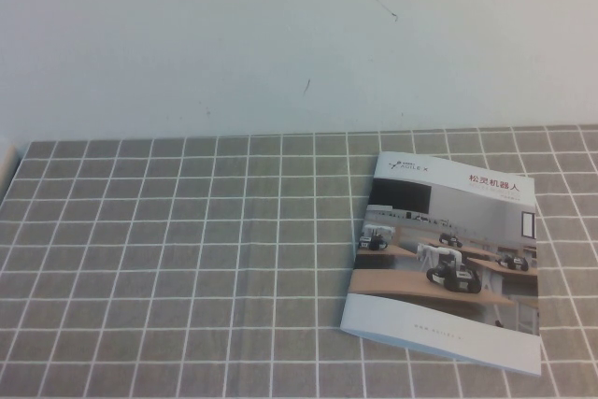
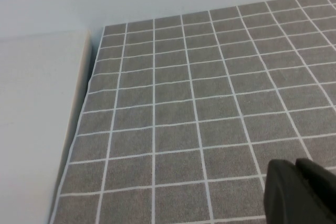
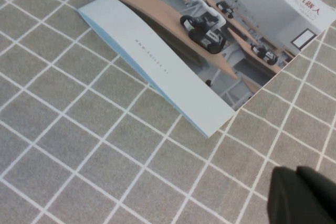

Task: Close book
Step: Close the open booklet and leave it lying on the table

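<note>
Grid cloth [image 1: 187, 259]: book [image 1: 444, 259] shut; right gripper [image 3: 302, 187] nr it; left gripper [image 2: 299, 184] over cloth; grip can't tell.

The high view looks down from the robot's side across the desk [image 1: 168, 259] to the wall [image 1: 280, 35] at its far edge, with the book [image 1: 447, 263] on the right half. The left wrist view sits low over the desk's left edge, facing the far left corner and the wall, and the left gripper [image 2: 299, 195] is just in frame. The right wrist view hangs close above the near right part, the right gripper [image 3: 307, 198] barely showing. It shares the book's near end with the high view.
</note>
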Robot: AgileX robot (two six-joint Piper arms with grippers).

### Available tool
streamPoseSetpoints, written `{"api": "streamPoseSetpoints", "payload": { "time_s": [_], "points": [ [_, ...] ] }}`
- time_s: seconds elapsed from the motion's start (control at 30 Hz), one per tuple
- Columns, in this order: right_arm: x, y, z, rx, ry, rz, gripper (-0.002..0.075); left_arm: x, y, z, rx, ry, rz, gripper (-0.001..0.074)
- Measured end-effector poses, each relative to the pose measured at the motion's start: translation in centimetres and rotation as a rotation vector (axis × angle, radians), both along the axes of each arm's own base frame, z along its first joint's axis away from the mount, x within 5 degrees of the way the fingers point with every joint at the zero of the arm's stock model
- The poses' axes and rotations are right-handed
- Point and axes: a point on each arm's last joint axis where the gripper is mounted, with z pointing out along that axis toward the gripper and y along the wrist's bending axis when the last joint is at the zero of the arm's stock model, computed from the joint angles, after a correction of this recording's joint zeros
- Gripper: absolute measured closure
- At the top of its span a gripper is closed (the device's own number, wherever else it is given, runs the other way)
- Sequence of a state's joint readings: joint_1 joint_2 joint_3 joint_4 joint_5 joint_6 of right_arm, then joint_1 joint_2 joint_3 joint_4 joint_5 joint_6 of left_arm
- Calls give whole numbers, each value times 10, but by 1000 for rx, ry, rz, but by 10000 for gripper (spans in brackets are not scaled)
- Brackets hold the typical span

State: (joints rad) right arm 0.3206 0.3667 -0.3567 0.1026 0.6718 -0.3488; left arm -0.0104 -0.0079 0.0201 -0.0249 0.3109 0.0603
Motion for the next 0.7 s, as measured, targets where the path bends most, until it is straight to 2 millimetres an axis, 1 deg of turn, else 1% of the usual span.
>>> {"api": "streamPoseSetpoints", "payload": {
  "time_s": [0.5, 0.7],
  "points": [
    [0, 0, 0, 0, 0, 0, 729, 0, 0, 0, -27, 3, 7, 738],
    [0, 0, 0, 0, 0, 0, 729, 0, 0, 0, -80, 3, 22, 738]
  ]
}}
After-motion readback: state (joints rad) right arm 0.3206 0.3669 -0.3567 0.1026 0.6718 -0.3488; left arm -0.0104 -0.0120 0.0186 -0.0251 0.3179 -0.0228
